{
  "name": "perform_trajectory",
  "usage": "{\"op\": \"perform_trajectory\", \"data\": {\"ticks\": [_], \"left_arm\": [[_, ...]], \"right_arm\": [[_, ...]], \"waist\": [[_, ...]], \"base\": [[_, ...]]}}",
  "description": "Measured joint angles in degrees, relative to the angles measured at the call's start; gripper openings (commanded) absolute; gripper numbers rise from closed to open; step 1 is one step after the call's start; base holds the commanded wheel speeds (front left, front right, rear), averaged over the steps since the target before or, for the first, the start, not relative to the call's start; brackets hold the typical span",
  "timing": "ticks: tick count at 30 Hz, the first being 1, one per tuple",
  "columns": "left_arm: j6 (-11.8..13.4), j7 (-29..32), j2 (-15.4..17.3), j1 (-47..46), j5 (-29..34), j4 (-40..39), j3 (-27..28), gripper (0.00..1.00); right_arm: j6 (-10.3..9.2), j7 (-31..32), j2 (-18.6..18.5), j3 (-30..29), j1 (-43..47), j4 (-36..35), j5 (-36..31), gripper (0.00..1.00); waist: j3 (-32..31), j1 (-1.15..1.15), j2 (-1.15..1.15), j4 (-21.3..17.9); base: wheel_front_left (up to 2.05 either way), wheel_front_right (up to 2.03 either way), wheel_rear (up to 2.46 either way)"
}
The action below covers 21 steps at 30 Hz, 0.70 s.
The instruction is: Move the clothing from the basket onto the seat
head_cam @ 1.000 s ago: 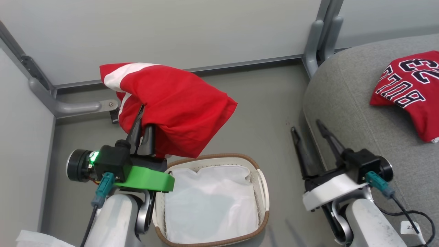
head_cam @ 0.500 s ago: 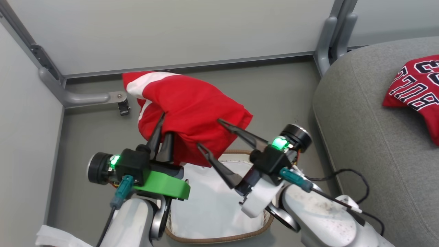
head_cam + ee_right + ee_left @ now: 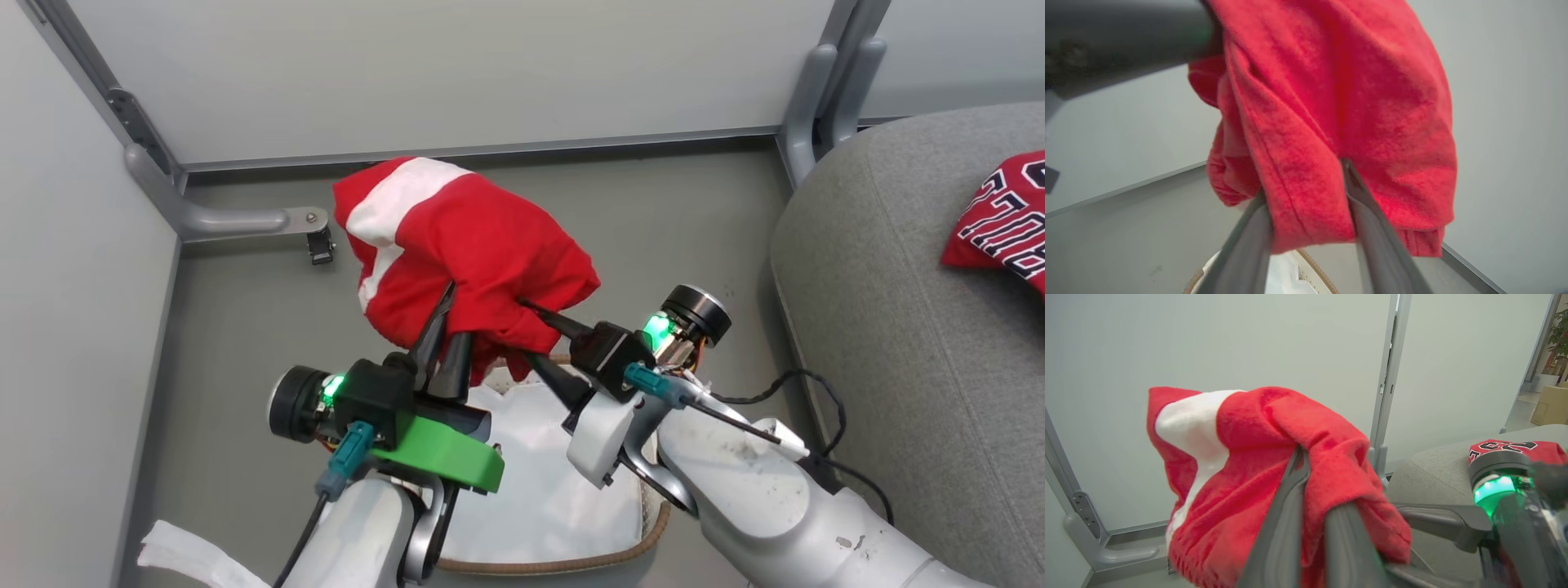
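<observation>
1. Red garment (image 3: 473, 245): soft, bright red, with a broad white band on its far left side. It hangs bunched in the air over the far end of the basket, clear of the floor and well apart from the seat. The left wrist view (image 3: 1241, 465) shows it draped over the left fingers; the right wrist view (image 3: 1339, 122) shows a fold of it hanging between the right fingers.
2. Left gripper (image 3: 457, 314): pointing level and forward, jaws clamped together on the lower edge of the red garment (image 3: 1314, 486).
3. Right gripper (image 3: 526, 331): reaching in from the right, jaws partly apart, one finger on each side of a fold of the garment (image 3: 1304, 179). Whether they pinch the cloth cannot be told.
4. Basket (image 3: 531, 565): white plastic with a brown woven rim, on the floor below both arms and largely hidden by them.
5. White sheet (image 3: 555, 490): lies inside the basket.
6. Seat (image 3: 898, 327): large grey woven cushion at the right, beside the basket.
7. Jersey (image 3: 1000, 220): red with dark, white-outlined lettering, lying on the seat at the right edge of the head view (image 3: 1515, 447).
</observation>
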Motion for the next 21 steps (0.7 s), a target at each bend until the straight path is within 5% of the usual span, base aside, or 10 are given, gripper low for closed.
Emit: {"op": "perform_trajectory", "data": {"ticks": [9,10,11,12,21], "left_arm": [[0.0,0.0,0.0,-0.1,-1.2,0.2,-1.0,0.0],[0.0,0.0,0.0,-0.1,-1.2,0.2,-0.8,0.24],[-0.3,0.0,0.0,-0.1,-1.2,0.1,-0.6,0.72],[-0.5,0.0,0.0,-0.1,-1.2,0.2,-0.6,1.0],[-3.5,0.0,0.0,0.1,0.0,0.9,0.5,1.0]], "right_arm": [[-0.01,0.0,0.2,-4.5,0.4,-2.7,3.8,0.0],[0.0,0.0,0.2,-5.6,0.7,-2.9,3.9,0.0],[0.0,0.0,0.2,-7.0,0.9,-3.3,4.0,0.0],[0.0,0.0,0.2,-8.2,1.0,-3.8,4.0,0.0],[-0.01,0.0,0.2,-20.1,2.9,-7.3,1.8,0.0]], "waist": [[0.1,0.0,0.0,0.7],[0.2,0.0,0.0,0.5],[0.2,0.0,0.0,0.3],[0.3,0.0,0.0,0.0],[1.0,0.0,0.0,-5.4]], "base": [[0.0,0.0,0.0],[0.0,0.0,0.0],[0.0,0.0,0.0],[0.0,0.0,0.0],[0.0,0.0,0.0]]}}
